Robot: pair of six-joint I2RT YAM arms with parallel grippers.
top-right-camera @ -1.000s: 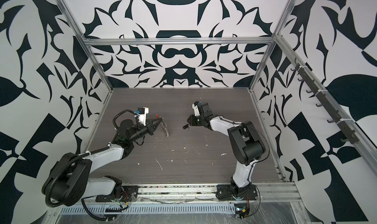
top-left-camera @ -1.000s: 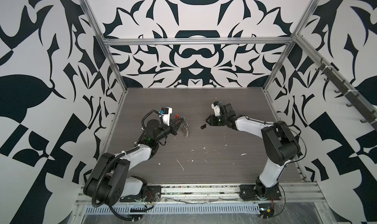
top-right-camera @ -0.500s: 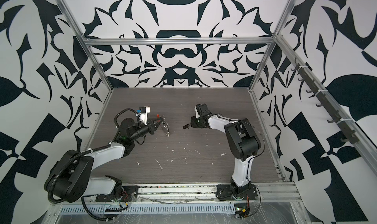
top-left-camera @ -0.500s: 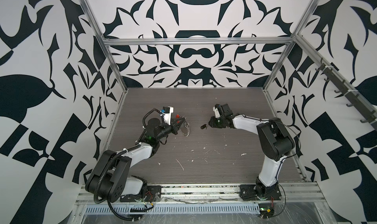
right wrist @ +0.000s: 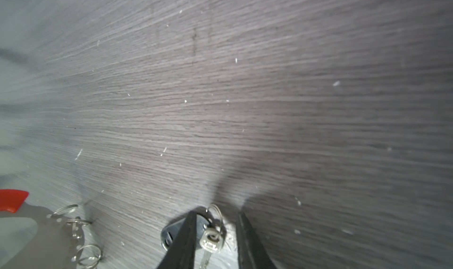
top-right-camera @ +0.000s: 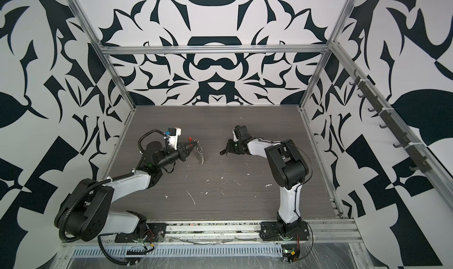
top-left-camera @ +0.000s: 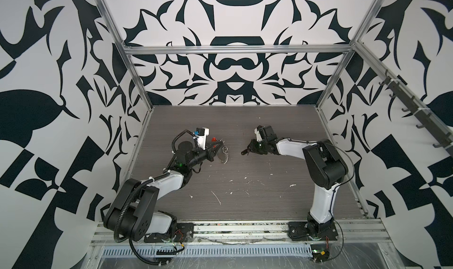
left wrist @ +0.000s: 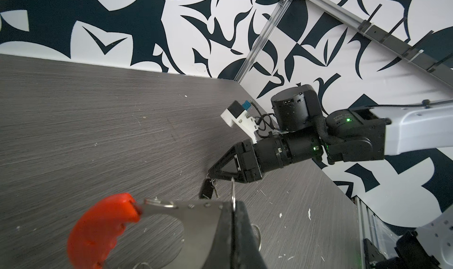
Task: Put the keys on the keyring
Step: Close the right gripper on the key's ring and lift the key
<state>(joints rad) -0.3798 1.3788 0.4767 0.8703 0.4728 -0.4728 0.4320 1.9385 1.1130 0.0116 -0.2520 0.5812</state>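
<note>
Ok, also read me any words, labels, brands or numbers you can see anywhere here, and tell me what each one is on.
No text here can be read.
Silver key: raised marks on its head, too blurred to read.
Right arm's black joint: faint pale print, too small to read.
Keyring: bare metal and red plastic, no lettering visible.
Walls: black-and-white pattern only, no words.

Your table (top-left-camera: 269, 123) was a dark grey wood-grain board. You had white flecks (top-left-camera: 217, 198) scattered over its near half, and the keys (top-left-camera: 243, 152) lay near its middle, apparently flat on the surface, away from every edge.
</note>
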